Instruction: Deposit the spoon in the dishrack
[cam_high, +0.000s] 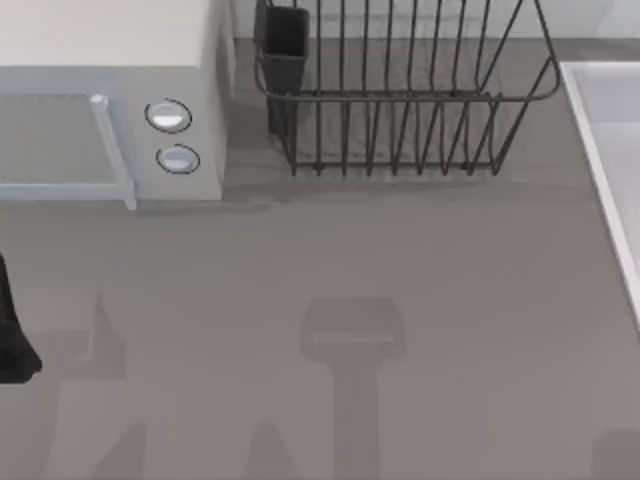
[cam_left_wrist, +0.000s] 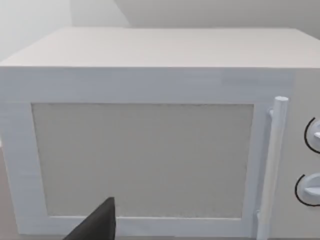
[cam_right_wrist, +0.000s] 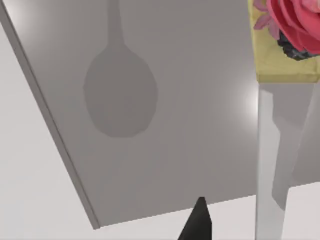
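The top view looks straight down on the table; the left wrist view faces the white box close up — both share it; the right wrist view looks down on a grey surface.

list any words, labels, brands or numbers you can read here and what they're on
There is no readable text.
The white box has two round knobs and a door handle, with no markings to read.
The dishrack and its utensil cup carry no label.
The yellow pack in the right wrist view bears a pink flower picture and no legible words.
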